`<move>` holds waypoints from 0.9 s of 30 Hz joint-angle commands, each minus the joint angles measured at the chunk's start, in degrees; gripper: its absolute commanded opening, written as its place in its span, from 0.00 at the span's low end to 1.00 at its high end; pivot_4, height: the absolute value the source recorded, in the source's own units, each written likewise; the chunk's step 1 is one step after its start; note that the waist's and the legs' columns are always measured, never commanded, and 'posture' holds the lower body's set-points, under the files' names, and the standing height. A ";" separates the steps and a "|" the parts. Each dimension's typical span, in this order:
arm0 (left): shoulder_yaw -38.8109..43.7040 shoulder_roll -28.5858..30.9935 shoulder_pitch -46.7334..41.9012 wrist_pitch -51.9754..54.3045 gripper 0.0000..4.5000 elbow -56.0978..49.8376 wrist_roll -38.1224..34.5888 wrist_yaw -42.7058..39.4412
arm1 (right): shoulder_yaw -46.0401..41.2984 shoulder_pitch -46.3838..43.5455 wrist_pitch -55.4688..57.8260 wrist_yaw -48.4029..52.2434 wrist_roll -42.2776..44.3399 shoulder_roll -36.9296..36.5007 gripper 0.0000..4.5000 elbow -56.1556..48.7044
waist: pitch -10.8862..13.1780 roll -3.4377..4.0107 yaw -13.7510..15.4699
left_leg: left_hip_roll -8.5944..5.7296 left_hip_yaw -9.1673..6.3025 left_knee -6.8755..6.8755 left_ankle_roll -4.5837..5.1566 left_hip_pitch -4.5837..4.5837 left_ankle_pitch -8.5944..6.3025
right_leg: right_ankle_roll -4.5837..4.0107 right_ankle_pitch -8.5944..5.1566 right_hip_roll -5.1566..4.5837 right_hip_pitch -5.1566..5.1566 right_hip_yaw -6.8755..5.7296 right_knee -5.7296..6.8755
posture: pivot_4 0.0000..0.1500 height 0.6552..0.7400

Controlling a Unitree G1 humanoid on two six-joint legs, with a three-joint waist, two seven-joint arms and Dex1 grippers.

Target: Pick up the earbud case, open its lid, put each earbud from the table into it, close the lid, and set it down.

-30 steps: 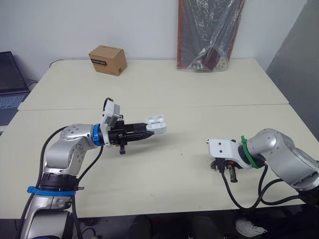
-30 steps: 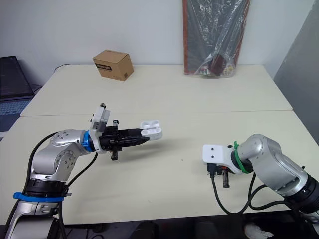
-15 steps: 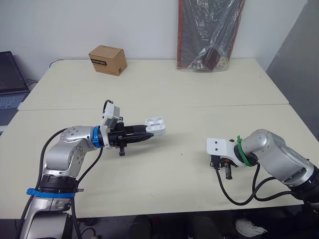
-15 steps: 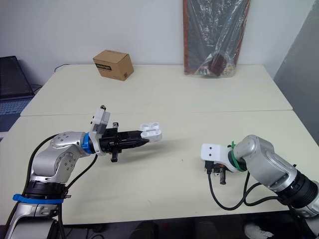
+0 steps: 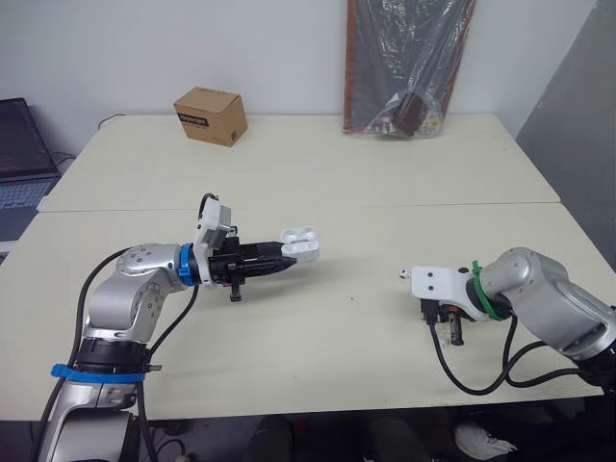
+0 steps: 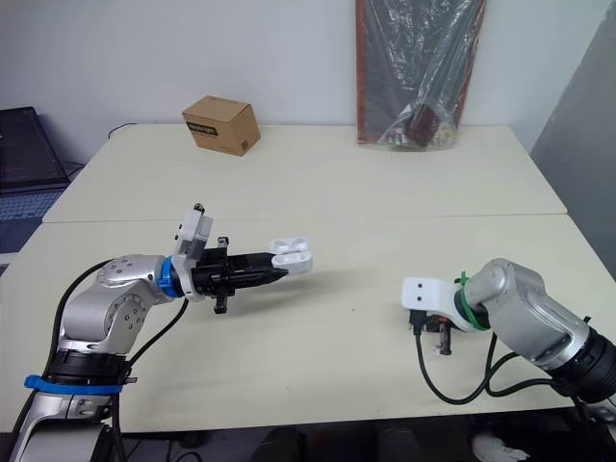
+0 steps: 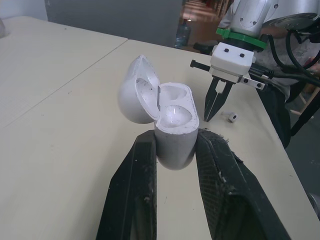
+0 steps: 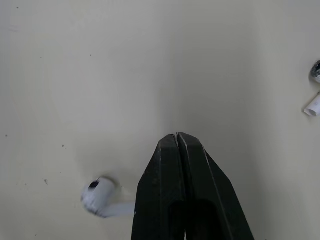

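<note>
Left gripper (image 7: 174,144) pinches the open-lidded earbud case (image 7: 172,125); right gripper (image 8: 178,137), pressed together, hovers beside an earbud (image 8: 100,200). Loading is in hand; next it likely must spread, then pinch that earbud.

Counter (image 5: 318,173): box (image 5: 210,115) back left; bag (image 5: 404,67) back right, against wall; laptop (image 5: 19,154) beyond left edge. Earbud case (image 5: 300,243) above centre-left, between left pincer (image 5: 287,256) fingers. Right pincer (image 7: 208,118) front right; earbud (image 7: 229,116) on counter just beside it.
</note>
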 commanded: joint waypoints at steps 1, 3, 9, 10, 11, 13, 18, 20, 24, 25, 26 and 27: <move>0.43 -0.02 -0.57 -0.96 0.18 -1.51 -0.38 -0.06 | -0.95 -0.25 0.62 0.26 0.07 -0.17 0.01 -1.10 | 0.00 0.00 0.00 | 0.00 0.00 0.00 0.00 0.00 0.00 | 0.00 0.00 0.00 0.00 0.00 0.00 | 1.00 1.00; 0.41 -0.09 -0.60 -0.93 0.18 -1.54 -0.40 -0.03 | -0.97 -0.37 0.58 0.01 -0.04 0.08 0.01 -0.93 | 0.00 0.00 0.00 | 0.00 0.00 0.00 0.00 0.00 0.00 | 0.00 0.00 0.00 0.00 0.00 0.00 | 1.00 1.00; 0.48 -0.06 -0.37 -0.91 0.18 -1.68 -0.40 0.04 | -2.00 -1.30 -0.30 0.56 -0.43 -1.42 0.01 -0.40 | 0.00 0.00 0.00 | 0.00 0.00 0.00 0.00 0.00 0.00 | 0.00 0.00 0.00 0.00 0.00 0.00 | 1.00 1.00; 0.46 -0.10 -0.34 -0.95 0.18 -1.66 -0.38 0.06 | -2.24 -1.45 -0.44 0.87 -0.38 -1.92 0.01 -0.45 | 0.00 0.00 0.00 | 0.00 0.00 0.00 0.00 0.00 0.00 | 0.00 0.00 0.00 0.00 0.00 0.00 | 1.00 1.00; 0.39 -0.20 -0.33 -1.01 0.18 -1.62 -0.33 0.11 | -2.43 -1.66 -0.59 1.17 -0.42 -2.47 0.01 -0.47 | 0.00 0.00 0.00 | 0.00 0.00 0.00 0.00 0.00 0.00 | 0.00 0.00 0.00 0.00 0.00 0.00 | 1.00 1.00; 0.24 -0.41 -0.31 -1.08 0.18 -1.65 -0.28 0.20 | -2.73 -1.98 -0.60 1.63 -0.34 -3.26 0.01 -0.45 | 0.00 0.00 0.00 | 0.00 0.00 0.00 0.00 -0.01 0.00 | 0.00 0.00 0.00 0.00 0.00 -0.01 | 1.00 1.00; 0.08 -0.80 -0.41 -1.14 0.18 -1.53 -0.21 0.14 | -3.49 -1.41 -0.67 2.97 0.36 -5.47 0.01 -1.56 | 0.00 0.00 0.00 | 0.00 0.00 -0.01 0.00 0.00 0.00 | 0.00 0.00 0.00 -0.01 0.00 -0.01 | 1.00 1.00; -0.05 -0.93 -0.50 -1.22 0.18 -1.41 -0.14 0.07 | -3.63 -1.32 0.02 3.04 0.82 -5.11 0.01 -2.04 | 0.00 0.00 0.00 | 0.00 0.01 -0.01 0.00 0.00 0.00 | 0.00 0.00 0.00 -0.01 0.00 -0.01 | 1.00 1.00; -0.25 -1.13 -0.66 -1.30 0.18 -1.30 -0.14 0.07 | -3.31 -0.91 1.40 2.82 1.44 -4.39 0.01 -3.27 | 0.00 0.00 0.01 | 0.00 0.01 -0.01 0.00 0.00 0.00 | 0.00 0.00 0.00 -0.01 0.00 -0.01 | 1.00 1.00; -0.27 -1.10 -0.65 -1.29 0.18 -1.29 -0.13 0.04 | -3.09 -0.32 1.61 2.90 1.54 -4.57 0.01 -3.89 | 0.00 0.00 0.01 | 0.00 0.01 -0.01 0.00 0.00 0.00 | 0.00 0.00 0.00 -0.01 0.00 -0.01 | 1.00 1.00; -0.28 -1.07 -0.64 -1.30 0.18 -1.28 -0.13 0.01 | -2.96 0.10 1.76 2.97 1.59 -4.72 0.01 -4.32 | 0.00 0.00 0.01 | 0.00 0.01 -0.01 0.00 0.00 0.00 | 0.00 0.00 0.00 -0.01 0.00 -0.01 | 1.00 1.00; -0.26 -1.03 -0.61 -1.26 0.18 -1.30 -0.18 0.02 | -2.88 0.58 1.89 3.10 1.68 -4.93 0.01 -4.74 | 0.00 0.00 0.01 | 0.00 0.01 -0.01 0.00 -0.01 0.00 | 0.00 0.00 0.00 -0.01 0.00 -0.01 | 1.00 1.00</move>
